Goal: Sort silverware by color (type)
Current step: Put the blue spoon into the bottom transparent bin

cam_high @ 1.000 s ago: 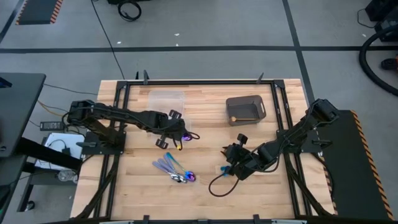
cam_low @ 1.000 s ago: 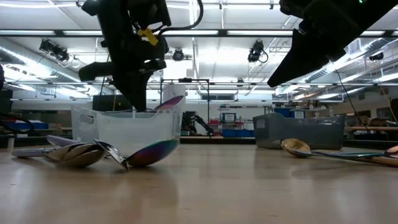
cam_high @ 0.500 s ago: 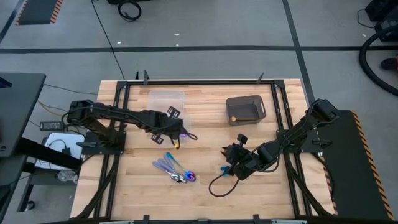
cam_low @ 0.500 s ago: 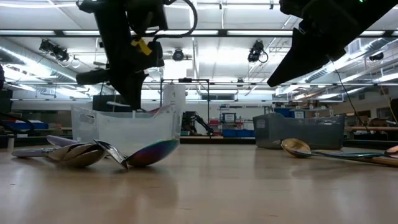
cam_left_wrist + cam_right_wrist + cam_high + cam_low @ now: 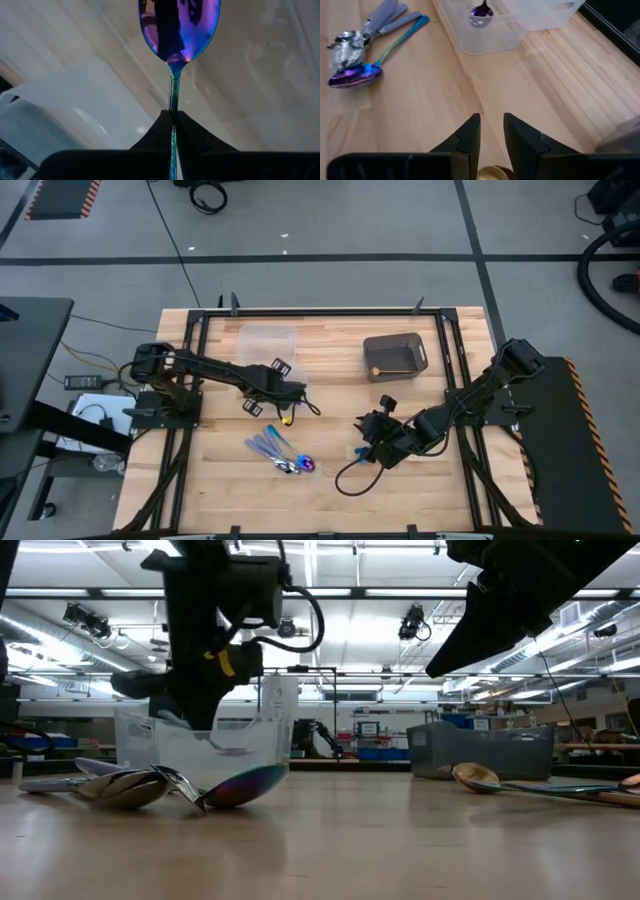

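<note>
- Left gripper (image 5: 288, 404): near the table's middle, over the clear tub (image 5: 267, 340); fingers pinched tight on the slim handle of a spoon (image 5: 178, 30) with an iridescent purple bowl, held out ahead of the fingers.
- Right gripper (image 5: 491, 131): low over the table's right half, waiting; fingers a narrow gap apart, nothing between them. A gold piece (image 5: 495, 174) lies just under them.
- Pile (image 5: 281, 455): lavender-handled and teal-handled pieces lying together on the wood in front of the left gripper, unsorted.
- Tub, right wrist view: one purple-headed piece (image 5: 481, 13) shows in the clear tub.
- Grey bin (image 5: 394, 356): rear right.
- Step in hand, by my reading: putting the purple spoon in its tub.
- Next move: part the fingers to let the spoon go in the tub, then draw back.
</note>
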Tool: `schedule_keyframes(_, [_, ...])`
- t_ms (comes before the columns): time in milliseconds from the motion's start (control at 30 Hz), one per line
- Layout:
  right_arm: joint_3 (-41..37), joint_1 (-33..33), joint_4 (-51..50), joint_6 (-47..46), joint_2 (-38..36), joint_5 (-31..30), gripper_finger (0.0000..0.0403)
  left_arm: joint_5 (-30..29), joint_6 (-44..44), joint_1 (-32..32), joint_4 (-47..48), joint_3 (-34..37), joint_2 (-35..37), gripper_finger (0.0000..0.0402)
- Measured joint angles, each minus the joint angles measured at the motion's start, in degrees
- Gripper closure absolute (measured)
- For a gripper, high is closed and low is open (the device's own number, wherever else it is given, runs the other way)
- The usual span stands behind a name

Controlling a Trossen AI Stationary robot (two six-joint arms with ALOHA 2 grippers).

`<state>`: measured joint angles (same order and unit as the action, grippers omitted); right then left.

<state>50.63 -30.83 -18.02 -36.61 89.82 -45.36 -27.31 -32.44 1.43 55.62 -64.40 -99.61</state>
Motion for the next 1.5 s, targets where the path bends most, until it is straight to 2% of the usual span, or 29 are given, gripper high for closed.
schedule_keyframes(133, [0.0, 0.0, 0.1, 0.4, 0.0, 0.0, 0.0308, 0.0, 1.1, -0.1, 3.4, -3.8, -2.4, 0.0387])
schedule_keyframes(367, [0.0, -0.2, 0.1, 0.6, 0.0, 0.1, 0.0308, 2.6, 0.1, 0.9, 4.2, -6.3, -2.5, 0.0387])
schedule_keyframes(533, [0.0, -0.1, 0.2, 0.8, 0.0, 0.1, 0.0308, 3.8, -1.7, 1.9, 1.2, -6.3, -2.5, 0.0387])
schedule_keyframes(667, [0.0, -0.2, 0.2, 0.7, 0.0, 0.1, 0.0308, 6.8, -1.8, 2.0, 0.3, -6.3, -2.8, 0.0385])
schedule_keyframes(933, [0.0, -0.2, 0.8, 0.7, 0.0, 0.1, 0.0308, 7.0, 0.6, 2.4, -0.6, -6.2, -4.0, 0.0376])
schedule_keyframes(1033, [0.0, -0.2, 1.1, 0.8, 0.0, 0.2, 0.0308, 6.8, 1.6, 2.4, -0.9, -6.2, -3.9, 0.0354])
schedule_keyframes(1300, [0.0, -0.2, 1.7, 1.2, 0.0, 0.4, 0.0308, 2.8, 4.3, 3.9, 1.0, -6.3, -3.4, 0.0259])
schedule_keyframes(1500, [0.0, -0.2, 1.7, 1.3, 0.0, 0.4, 0.0308, 4.2, 9.1, 5.8, -0.4, -6.3, 0.8, 0.0246])
